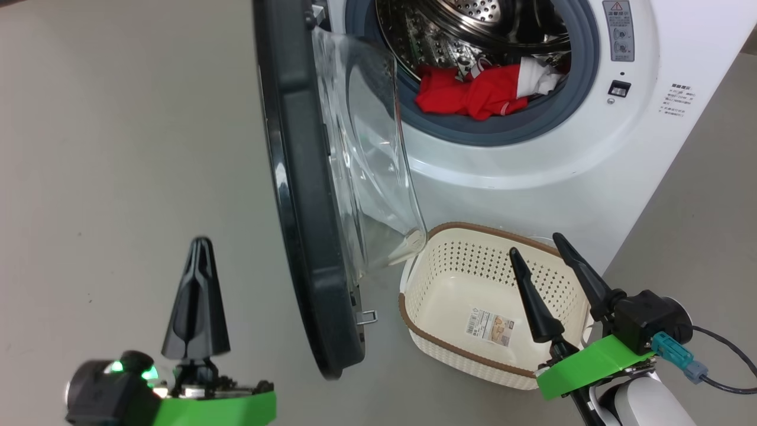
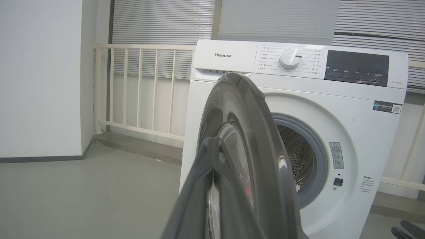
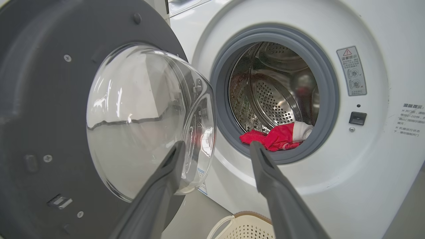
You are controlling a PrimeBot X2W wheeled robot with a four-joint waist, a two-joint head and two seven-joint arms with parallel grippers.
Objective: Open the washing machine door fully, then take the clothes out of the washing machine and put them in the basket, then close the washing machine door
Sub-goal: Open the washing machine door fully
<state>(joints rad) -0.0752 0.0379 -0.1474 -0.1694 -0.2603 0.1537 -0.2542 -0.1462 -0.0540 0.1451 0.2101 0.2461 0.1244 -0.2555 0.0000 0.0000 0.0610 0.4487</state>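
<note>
The washing machine stands ahead with its washing machine door swung out edge-on, the glass bowl facing the drum. Red clothes with white trim lie at the drum's front lip, also seen as clothes. The cream basket sits on the floor below the opening, with nothing in it but a sticker. My left gripper is shut on nothing, left of the door and apart from it; in the wrist view the left gripper points at the door's rim. My right gripper hangs open over the basket, and the right gripper faces the opening.
Bare grey floor spreads to the left of the door. A white wall and a cream railing stand behind and left of the machine. A cable trails from my right wrist.
</note>
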